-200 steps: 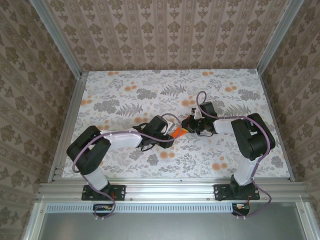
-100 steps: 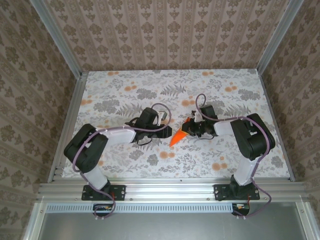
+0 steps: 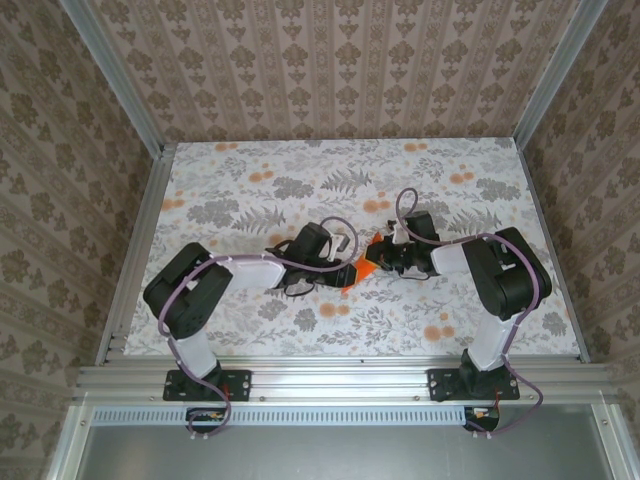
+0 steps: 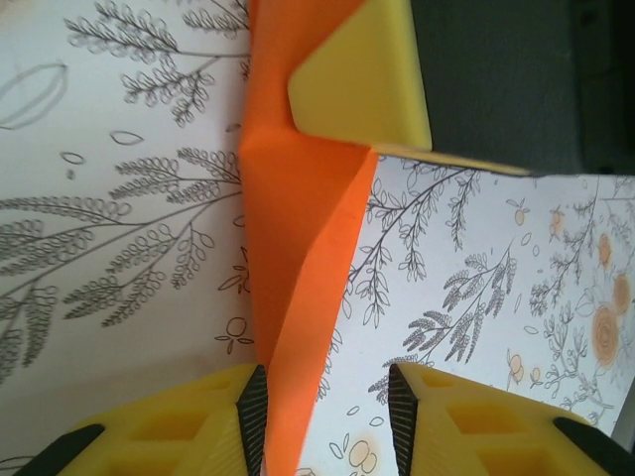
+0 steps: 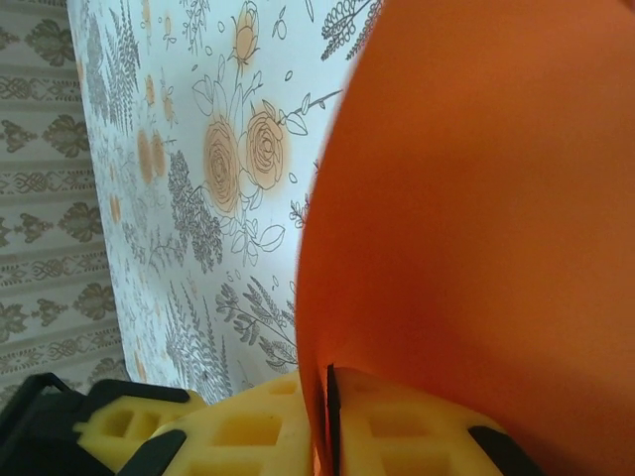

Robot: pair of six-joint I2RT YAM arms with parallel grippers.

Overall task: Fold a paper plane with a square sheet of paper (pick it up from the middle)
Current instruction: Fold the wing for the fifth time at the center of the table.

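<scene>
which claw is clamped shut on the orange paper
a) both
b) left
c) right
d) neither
c: in the right wrist view the right claw has its pads pressed together on the orange paper, while the left claw stands open, with a gap between the sheet and one of its pads.

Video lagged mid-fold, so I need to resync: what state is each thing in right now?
orange paper: folded, creased, clamped at one end.
right end effector: shut on the orange paper.
left end effector: open, fingers astride the paper's free end.
</scene>
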